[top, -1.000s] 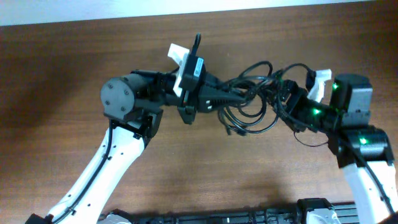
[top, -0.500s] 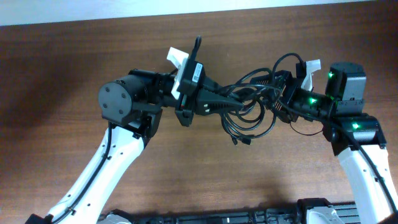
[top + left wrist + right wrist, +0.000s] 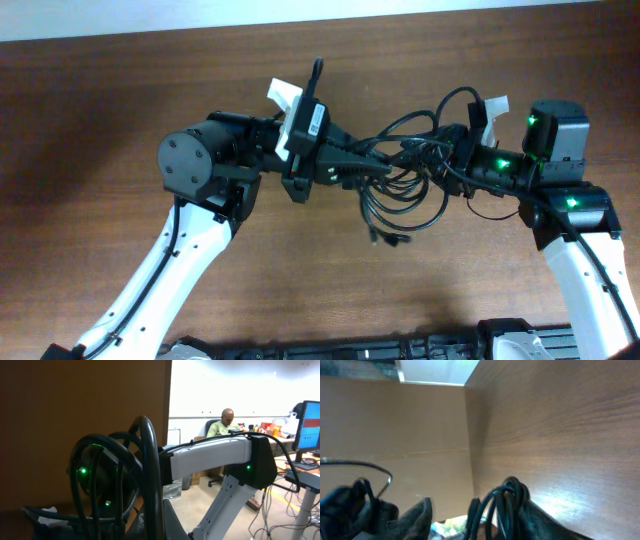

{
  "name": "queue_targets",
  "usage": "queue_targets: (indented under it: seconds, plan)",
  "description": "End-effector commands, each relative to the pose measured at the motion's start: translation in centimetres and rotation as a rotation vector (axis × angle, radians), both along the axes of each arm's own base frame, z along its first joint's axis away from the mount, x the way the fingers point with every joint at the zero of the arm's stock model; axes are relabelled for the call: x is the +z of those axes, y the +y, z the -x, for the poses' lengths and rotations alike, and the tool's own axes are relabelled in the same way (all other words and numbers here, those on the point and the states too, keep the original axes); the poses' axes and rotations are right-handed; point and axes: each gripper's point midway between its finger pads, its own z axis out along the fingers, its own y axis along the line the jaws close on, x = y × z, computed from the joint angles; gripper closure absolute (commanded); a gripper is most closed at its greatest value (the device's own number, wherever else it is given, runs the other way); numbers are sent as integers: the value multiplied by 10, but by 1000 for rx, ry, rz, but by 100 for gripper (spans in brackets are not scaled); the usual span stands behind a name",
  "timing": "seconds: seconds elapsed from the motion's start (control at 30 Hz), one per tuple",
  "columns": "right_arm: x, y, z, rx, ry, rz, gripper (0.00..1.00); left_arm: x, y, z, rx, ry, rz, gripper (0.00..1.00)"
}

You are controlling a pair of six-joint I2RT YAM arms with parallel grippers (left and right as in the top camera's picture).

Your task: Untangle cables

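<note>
The cables (image 3: 405, 190) are a knot of thin black looped cords hanging between my two grippers above the wooden table (image 3: 120, 100). Two plug ends dangle below the knot. My left gripper (image 3: 378, 166) points right and is shut on the cables at the knot's left side. In the left wrist view the cable loops (image 3: 145, 470) fill the foreground beside one dark finger (image 3: 174, 527). My right gripper (image 3: 447, 166) points left into the knot. In its wrist view the cords (image 3: 507, 500) lie against the right finger (image 3: 545, 520), with a gap to the left finger (image 3: 415, 517).
The table's far edge runs along the top of the overhead view. The arms' base rail (image 3: 350, 350) lies along the near edge. A thin wire (image 3: 490, 215) loops under the right wrist. The right arm's white link (image 3: 215, 455) shows past the table edge.
My right gripper has swung up and left into the knot, and its jaws have narrowed around some cords. The knot has shifted slightly. The left arm has held still.
</note>
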Motion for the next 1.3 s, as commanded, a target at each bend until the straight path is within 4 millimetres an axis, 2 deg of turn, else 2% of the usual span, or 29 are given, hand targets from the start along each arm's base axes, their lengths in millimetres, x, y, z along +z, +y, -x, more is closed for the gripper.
queue_targets:
  seconds: [0.0, 0.07, 0.27, 0.33, 0.5, 0.63, 0.8, 0.93, 1.07, 1.17, 1.27]
  plan:
    - [8, 4, 4, 43, -25, -24, 75, 11, 3, 0, 35, -66, 47, 100]
    - [8, 4, 4, 43, -25, -24, 85, 11, 3, 0, 35, -66, 47, 100]
    - [8, 5, 5, 48, -25, -28, 89, 13, 3, -2, 52, -67, 62, 100]
    - [8, 5, 5, 47, -25, -27, 96, 13, 3, -3, 56, -80, 67, 100]
    - [7, 3, 3, 60, -89, 15, 96, 12, 3, -2, 49, -80, 61, 100]
    - [8, -4, -9, 18, -160, 74, 96, 7, 4, 4, 15, -91, 32, 100]
    - [35, -9, -28, -8, -352, 95, 96, -5, 7, 15, -57, -113, -26, 100]
    - [53, -40, -47, -107, -469, 134, 96, -13, 11, 21, -106, -72, -89, 100]
    - [55, -75, -55, -208, -471, 159, 96, -16, 15, 9, -82, 21, -128, 100]
    - [55, -98, -58, -272, -468, 174, 96, -20, 18, -12, -16, 147, -143, 100]
    - [59, -110, -57, -286, -486, 172, 96, -26, 22, -43, 91, 321, -150, 99]
